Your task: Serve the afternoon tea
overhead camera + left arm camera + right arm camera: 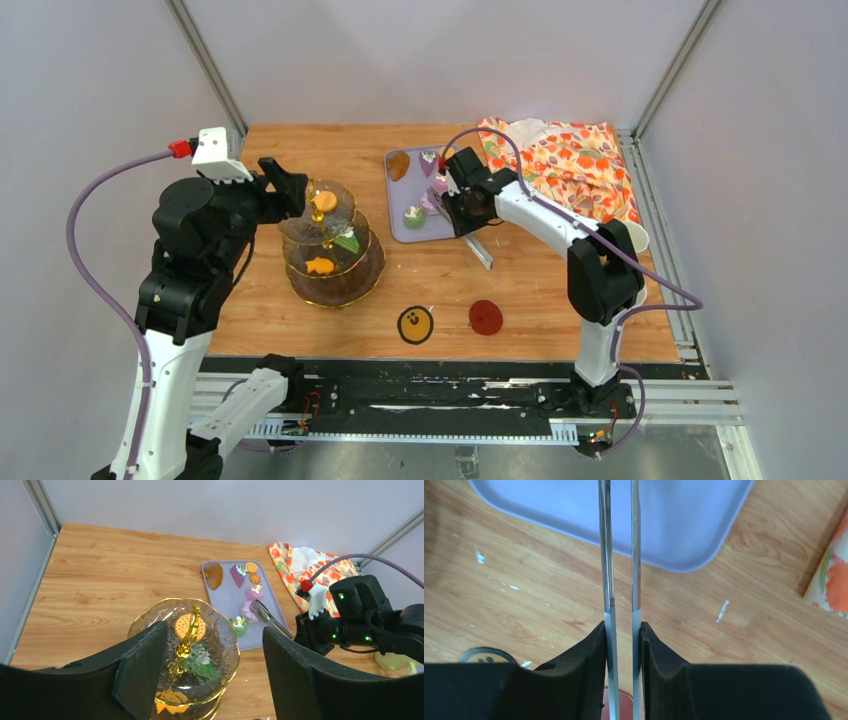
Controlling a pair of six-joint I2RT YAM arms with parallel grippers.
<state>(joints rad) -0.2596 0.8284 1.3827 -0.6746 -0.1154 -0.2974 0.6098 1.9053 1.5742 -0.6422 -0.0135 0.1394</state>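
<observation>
The tray (408, 195) is lilac; the cloth (575, 160), far right, is white with orange flowers; the stand (340, 298) is clear glass, gold-rimmed; the tongs (605, 555) are silver; near, a yellow disc (415, 324) and a red disc (486, 316); the table (300, 150) is light wood-grain.

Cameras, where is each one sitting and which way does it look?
Top external: above and behind, looking down on the table; the left arm and right arm both show.
Left wrist: on the left wrist, looking past the open left end effector at the glass stand and lilac tray.
Right wrist: on the right wrist, looking down along the metal tongs clamped in the right end effector.
Shared: top and left wrist views both show stand, tray and right arm.
</observation>
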